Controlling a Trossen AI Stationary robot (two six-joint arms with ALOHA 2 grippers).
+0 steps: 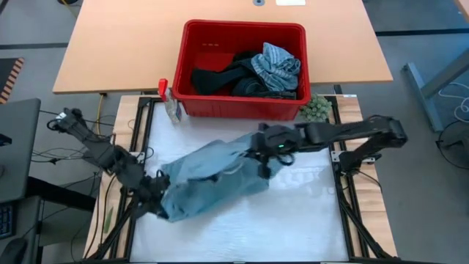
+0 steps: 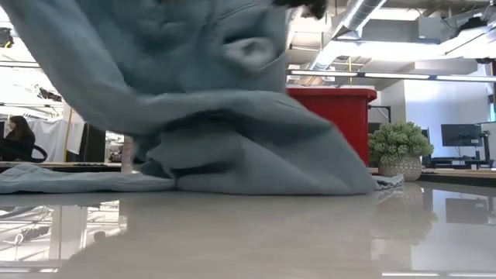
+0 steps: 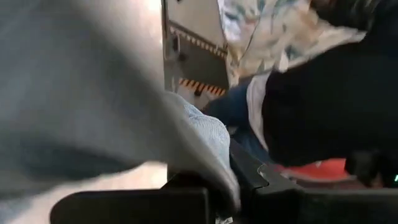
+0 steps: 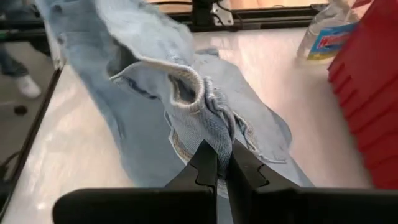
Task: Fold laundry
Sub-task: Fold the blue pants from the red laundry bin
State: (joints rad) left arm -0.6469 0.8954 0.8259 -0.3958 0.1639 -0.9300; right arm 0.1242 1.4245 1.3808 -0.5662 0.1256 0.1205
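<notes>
Status: both grippers clamped on the light blue garment, stretched between them mid-table. Left gripper pinches its 8 o'clock end, fingers fully closed on a fold. Right gripper pinches a bunched seam at the 2 o'clock end, jaws nearly closed. Low view: cloth hangs lifted, lower part draped on the table. Remaining laundry sits in the red basket at 12 o'clock.

High view straight down; low view table-level; both share light blue garment (wrist views close).
</notes>
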